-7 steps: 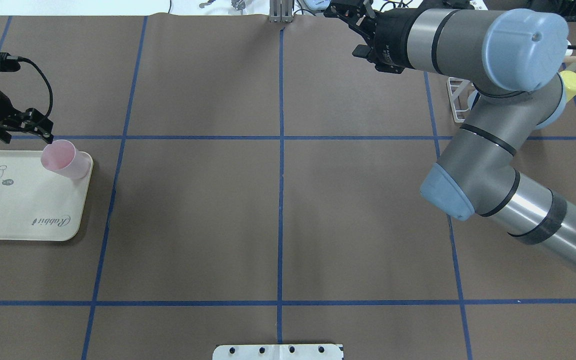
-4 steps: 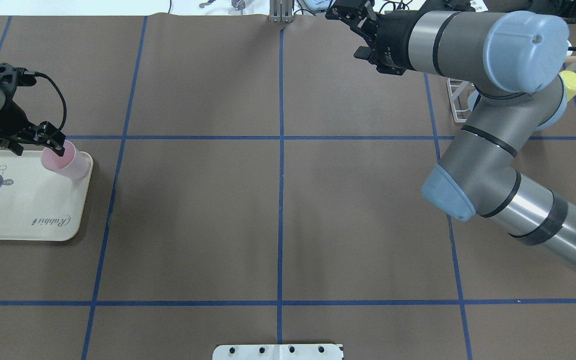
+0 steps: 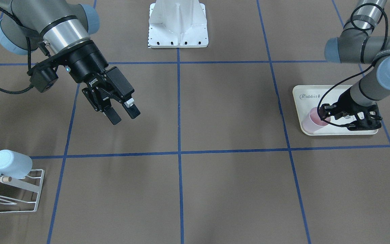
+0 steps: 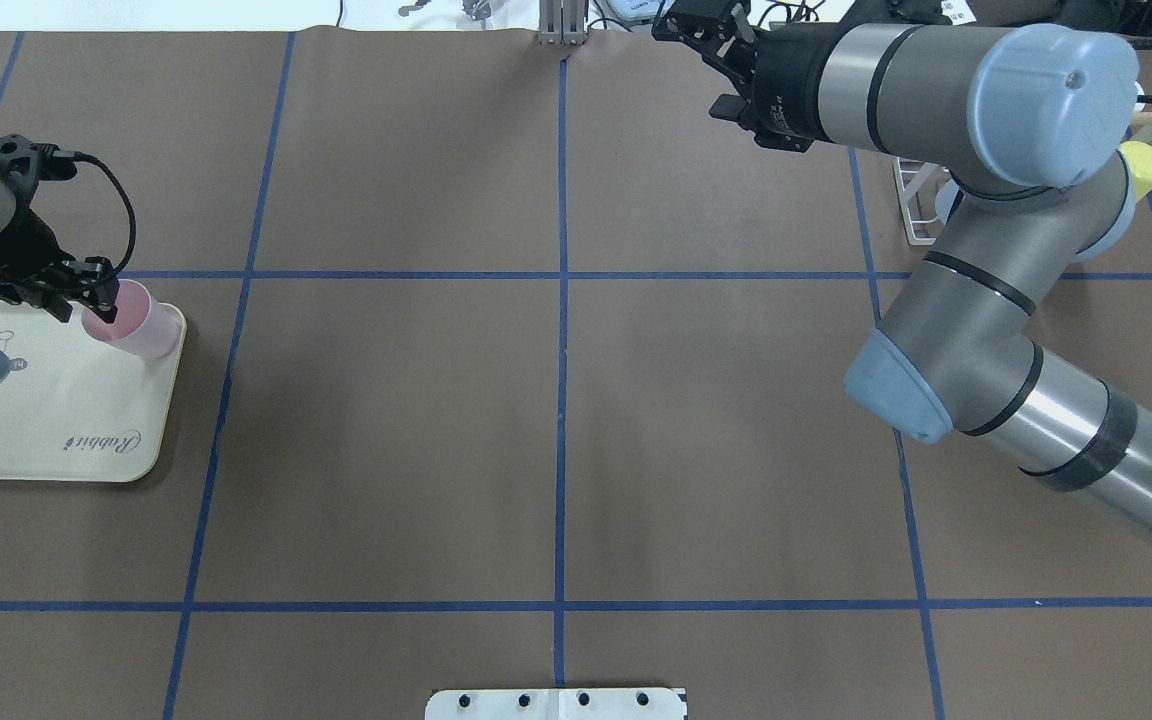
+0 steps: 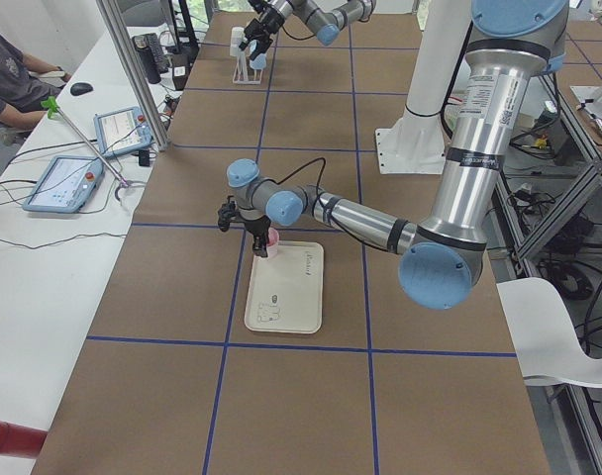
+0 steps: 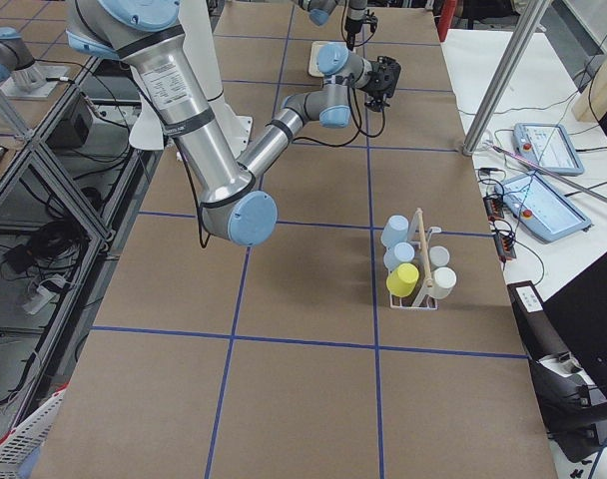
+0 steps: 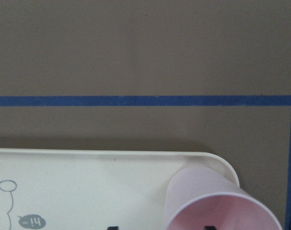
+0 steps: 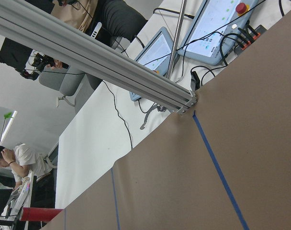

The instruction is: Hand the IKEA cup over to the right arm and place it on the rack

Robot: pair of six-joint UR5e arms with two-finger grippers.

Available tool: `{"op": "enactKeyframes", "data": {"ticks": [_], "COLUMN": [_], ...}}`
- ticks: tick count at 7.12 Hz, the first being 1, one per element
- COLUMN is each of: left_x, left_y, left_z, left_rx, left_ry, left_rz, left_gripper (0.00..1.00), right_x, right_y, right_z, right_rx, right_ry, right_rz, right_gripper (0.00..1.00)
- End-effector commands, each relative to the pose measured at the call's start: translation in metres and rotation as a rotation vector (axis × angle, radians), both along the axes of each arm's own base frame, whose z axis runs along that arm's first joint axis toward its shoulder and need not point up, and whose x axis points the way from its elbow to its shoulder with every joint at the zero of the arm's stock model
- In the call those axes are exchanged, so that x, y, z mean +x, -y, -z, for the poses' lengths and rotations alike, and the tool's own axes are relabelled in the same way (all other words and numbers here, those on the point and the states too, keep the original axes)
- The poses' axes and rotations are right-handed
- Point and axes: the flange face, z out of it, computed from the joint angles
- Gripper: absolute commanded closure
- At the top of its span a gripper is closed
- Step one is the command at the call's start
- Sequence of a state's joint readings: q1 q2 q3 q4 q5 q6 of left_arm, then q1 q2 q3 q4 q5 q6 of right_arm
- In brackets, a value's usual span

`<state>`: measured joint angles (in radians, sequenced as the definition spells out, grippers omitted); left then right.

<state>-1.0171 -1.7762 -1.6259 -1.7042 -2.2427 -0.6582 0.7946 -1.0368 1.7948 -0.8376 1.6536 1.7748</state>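
Pink cup (image 4: 141, 325) upright, mouth up, on the tray (image 4: 46, 430) corner at the overhead view's left edge. Left gripper (image 4: 88, 305) sits at its rim, fingers apart, straddling the wall, not yet clamped. Right gripper (image 3: 124, 117) is apart, empty, far across the tabletop. Rack (image 6: 413, 274) holds other cups.

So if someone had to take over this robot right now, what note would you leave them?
Left hand: open at the pink cup, one finger inside the rim, one outside; not closed yet.
Right hand: open, empty, above the table.
Cup: upright in a corner of the tray.
Rack: at the table's right end, holding other cups.
Done: approach only.
Left to do: grip, lift, pass to the right hand, place on the rack.
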Motion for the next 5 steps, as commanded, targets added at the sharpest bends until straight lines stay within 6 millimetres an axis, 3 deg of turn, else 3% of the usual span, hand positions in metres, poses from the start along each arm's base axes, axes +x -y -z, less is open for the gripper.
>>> {"op": "enactKeyframes", "data": {"ticks": [1, 2, 5], "left_x": [0.000, 0.000, -0.015], "left_y": [0.000, 0.000, -0.007], "left_z": [-0.001, 0.000, 0.018], "left_rx": [0.000, -0.002, -0.001], "left_ry": [-0.001, -0.001, -0.053], "left_rz": [-0.003, 0.001, -0.001], "left_gripper": [0.84, 1.00, 1.00], "right_x": [0.000, 0.000, 0.000], "right_y": [0.000, 0.000, -0.001], "right_z": [0.000, 0.000, 0.001], "right_rx": [0.000, 0.001, 0.002], "right_ry": [0.000, -0.001, 0.000], "right_rz": [0.000, 0.000, 0.000], "right_gripper": [0.00, 0.00, 0.00]}}
